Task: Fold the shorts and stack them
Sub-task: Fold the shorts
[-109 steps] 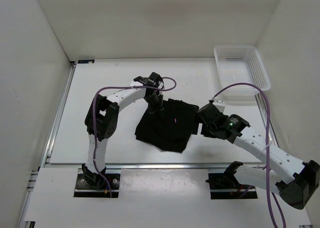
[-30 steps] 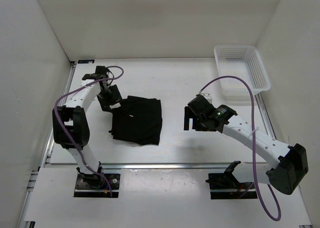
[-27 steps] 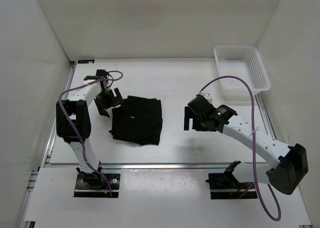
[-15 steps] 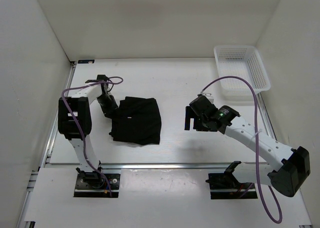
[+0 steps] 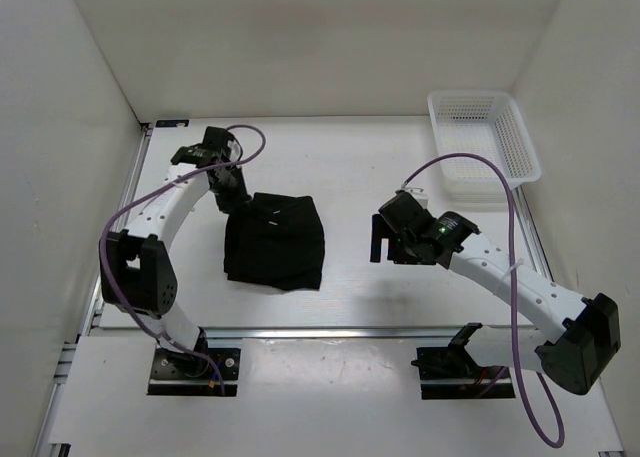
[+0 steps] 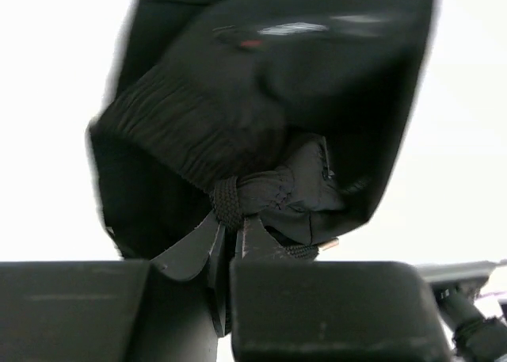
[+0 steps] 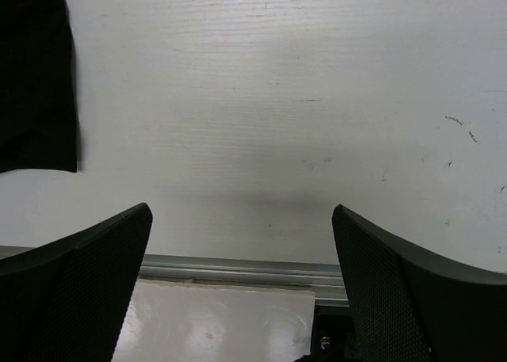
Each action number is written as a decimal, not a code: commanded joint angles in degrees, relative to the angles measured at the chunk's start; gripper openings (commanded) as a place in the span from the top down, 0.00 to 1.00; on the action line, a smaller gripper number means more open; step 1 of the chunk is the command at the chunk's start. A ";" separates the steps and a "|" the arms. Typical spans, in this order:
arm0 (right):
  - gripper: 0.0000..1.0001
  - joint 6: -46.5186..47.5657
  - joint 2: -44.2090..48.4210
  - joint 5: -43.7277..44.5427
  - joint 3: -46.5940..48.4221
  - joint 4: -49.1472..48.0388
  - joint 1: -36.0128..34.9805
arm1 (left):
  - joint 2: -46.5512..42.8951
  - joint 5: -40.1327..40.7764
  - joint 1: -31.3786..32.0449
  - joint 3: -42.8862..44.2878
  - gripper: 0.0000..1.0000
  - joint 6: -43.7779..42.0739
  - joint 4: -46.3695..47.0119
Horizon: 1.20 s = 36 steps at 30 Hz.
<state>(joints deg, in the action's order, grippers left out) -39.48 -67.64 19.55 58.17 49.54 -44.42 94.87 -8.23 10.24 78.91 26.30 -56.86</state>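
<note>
Pinches black soft fabric shorts (image 5: 280, 247) in left gripper (image 6: 230, 222), tips half buried; holds right gripper (image 7: 242, 211) spread, right of shorts.

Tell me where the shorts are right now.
In the top view, the black shorts lie left of centre, their far-left corner pinched in the left end effector.

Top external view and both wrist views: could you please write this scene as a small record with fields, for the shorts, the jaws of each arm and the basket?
shorts: black soft fabric shorts, folded into a rough rectangle, lying on the white table, left of centre
left jaws: shut on a bunched edge of the shorts, at their far left corner
right jaws: open, over the table, right of the shorts and apart from them
basket: white plastic mesh basket, far right corner of the table
</note>
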 commanded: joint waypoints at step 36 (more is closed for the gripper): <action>0.06 4.76 -15.40 -13.11 13.19 -9.45 -6.81 | -4.79 4.88 0.92 -11.40 0.90 2.70 4.65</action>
<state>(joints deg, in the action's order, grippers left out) -38.00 -79.20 13.89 67.57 45.71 -49.28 87.48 -2.39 11.44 72.64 27.97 -56.14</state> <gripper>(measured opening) 0.939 0.121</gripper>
